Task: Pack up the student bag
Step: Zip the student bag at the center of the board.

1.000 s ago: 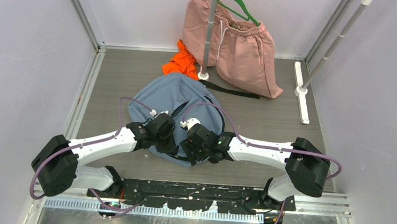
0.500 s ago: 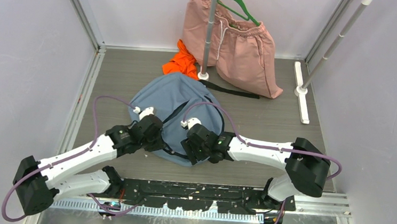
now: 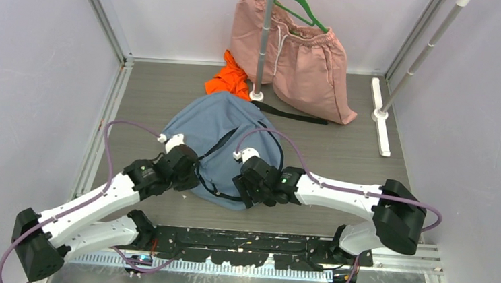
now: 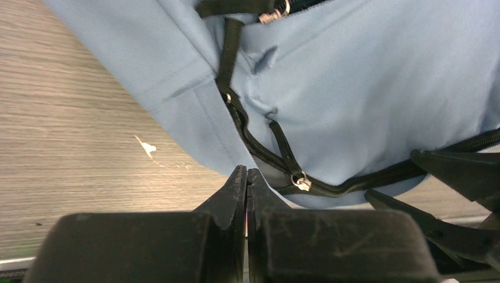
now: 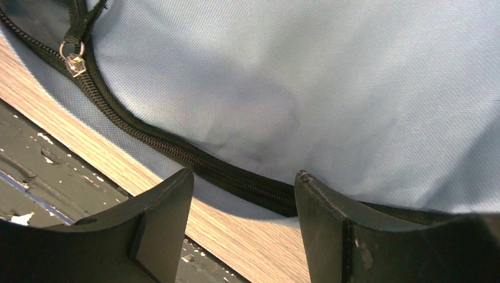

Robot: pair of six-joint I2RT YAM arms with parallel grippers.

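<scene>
We see the student bag point(image 3: 218, 129) mid-frame on the counter point(image 3: 354, 163), contents hidden; left jaws pressed together; right jaws wide at its lower edge.

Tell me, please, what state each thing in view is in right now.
student bag: lying flat on the table, zip partly open, it seems.
left end effector: shut, tips at the bag's near edge.
right end effector: open, empty, above the zip.
pink shorts: hanging at the back, lower end on the table.
orange cloth: crumpled behind the bag.
</scene>
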